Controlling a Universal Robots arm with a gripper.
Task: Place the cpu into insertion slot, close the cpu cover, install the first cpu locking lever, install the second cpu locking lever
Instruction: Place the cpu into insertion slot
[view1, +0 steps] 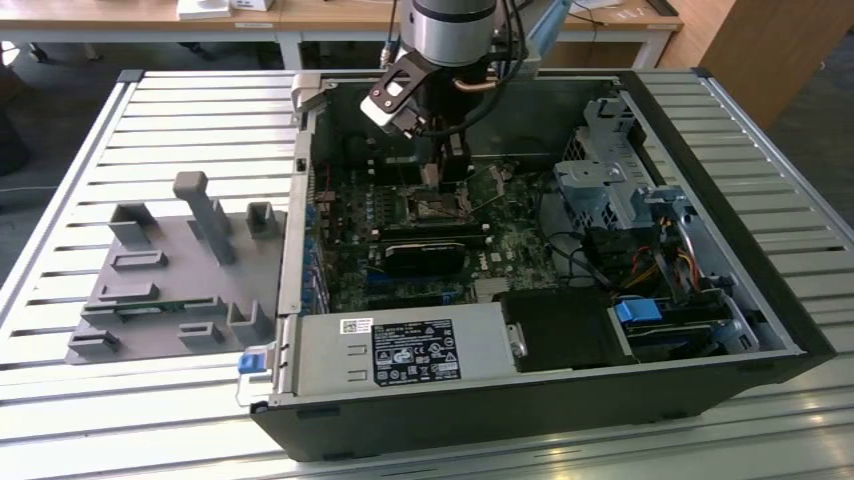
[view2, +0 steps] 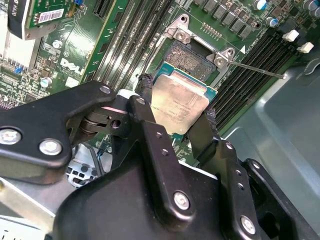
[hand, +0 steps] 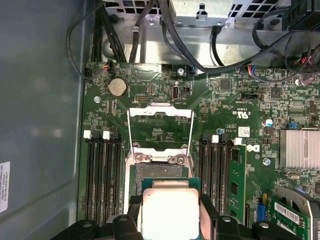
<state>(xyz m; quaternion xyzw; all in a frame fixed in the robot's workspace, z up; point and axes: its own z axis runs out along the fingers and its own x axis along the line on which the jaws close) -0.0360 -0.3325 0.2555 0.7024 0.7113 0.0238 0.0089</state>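
Gripper (view2: 177, 102) is clamped on the cpu (view2: 181, 99), w/ one black finger (view2: 145, 87) on each of two opposite edges and the silvery top facing up. In the first wrist view the same hold shows: gripper (hand: 170, 210) w/ the cpu (hand: 170, 214) between its fingers. The cpu is over the near edge of the insertion slot (view2: 192, 56), covering part of it. The rest of the slot (hand: 159, 172) lies bare and dark, so the chip isn't seated. Can't tell if it touches the slot's rim.

The cpu cover (hand: 160, 111) looks flipped open, a thin metal frame on the far side of the slot from the gripper, w/ green board visible through its opening. A thin lever rod (view2: 260, 70) sticks out sideways from the slot's corner.

Black RAM slots (hand: 102, 175) run along both sides of the slot on the motherboard (hand: 240, 95). A round coin battery (hand: 117, 86) is beyond the cover.

From across the room, the arm (view1: 451, 25) reaches down into the open computer case (view1: 747, 190) w/ the gripper (view1: 434, 170) right above the slot (view1: 438, 208). A long black card (view1: 427, 255) lies just beside the slot. A grey fixture tray (view1: 167, 280) is on the slatted table (view1: 80, 180), outside the case, well apart from the slot.
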